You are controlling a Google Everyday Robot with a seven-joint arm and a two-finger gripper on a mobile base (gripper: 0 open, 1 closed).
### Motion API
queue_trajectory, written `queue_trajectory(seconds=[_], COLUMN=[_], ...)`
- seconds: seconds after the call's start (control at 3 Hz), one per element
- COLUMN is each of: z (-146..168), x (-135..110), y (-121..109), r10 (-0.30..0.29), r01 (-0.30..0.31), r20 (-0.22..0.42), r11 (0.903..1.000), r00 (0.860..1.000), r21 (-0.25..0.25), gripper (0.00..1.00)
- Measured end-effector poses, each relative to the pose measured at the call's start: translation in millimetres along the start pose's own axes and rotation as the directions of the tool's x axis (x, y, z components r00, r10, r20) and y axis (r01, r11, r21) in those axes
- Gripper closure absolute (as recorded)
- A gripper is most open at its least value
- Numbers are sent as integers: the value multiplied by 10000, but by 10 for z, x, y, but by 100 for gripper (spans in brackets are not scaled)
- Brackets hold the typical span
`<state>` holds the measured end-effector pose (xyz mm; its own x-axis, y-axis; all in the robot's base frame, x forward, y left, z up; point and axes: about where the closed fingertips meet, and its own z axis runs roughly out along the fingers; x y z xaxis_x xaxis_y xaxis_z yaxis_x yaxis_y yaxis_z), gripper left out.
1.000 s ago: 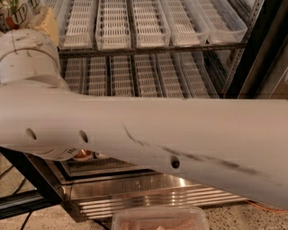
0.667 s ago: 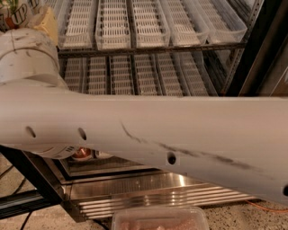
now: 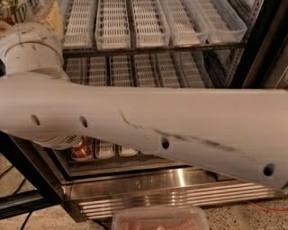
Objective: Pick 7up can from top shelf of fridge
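Note:
A white can with green 7up lettering (image 3: pixel 15 12) shows at the top left corner, cut off by the frame edge and by my arm's round joint (image 3: pixel 30 51). Whether it stands on a shelf or is held, I cannot tell. The top shelf (image 3: pixel 157 47) of the fridge (image 3: pixel 265 49) carries long white slotted trays (image 3: pixel 112 22) that look bare where visible. My arm's long grey link (image 3: pixel 148 117) crosses the whole view in front of the fridge. The gripper is partly in view at the top left corner.
A red can (image 3: pixel 82 148) stands on a lower rack just under the arm. The ribbed steel base (image 3: pixel 171 188) runs along the fridge bottom. A pinkish clear-lidded container (image 3: pixel 159 218) sits at the bottom edge. The black door frame (image 3: pixel 22 170) stands at left.
The arm's long link has risen slightly and slid a little to the left. The shelves and the red can have not moved.

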<state>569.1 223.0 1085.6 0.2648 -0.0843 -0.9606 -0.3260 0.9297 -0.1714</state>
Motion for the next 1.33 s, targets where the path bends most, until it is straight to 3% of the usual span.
queue_trajectory(seconds=[1.0, 1.33], z=[167, 201], x=[132, 133], y=[98, 91], r10=[-47, -95], r01=[40, 88], r20=[-281, -271], r11=[9997, 9996], r00=[9996, 9996], r21=[-246, -265], gripper=[34, 53])
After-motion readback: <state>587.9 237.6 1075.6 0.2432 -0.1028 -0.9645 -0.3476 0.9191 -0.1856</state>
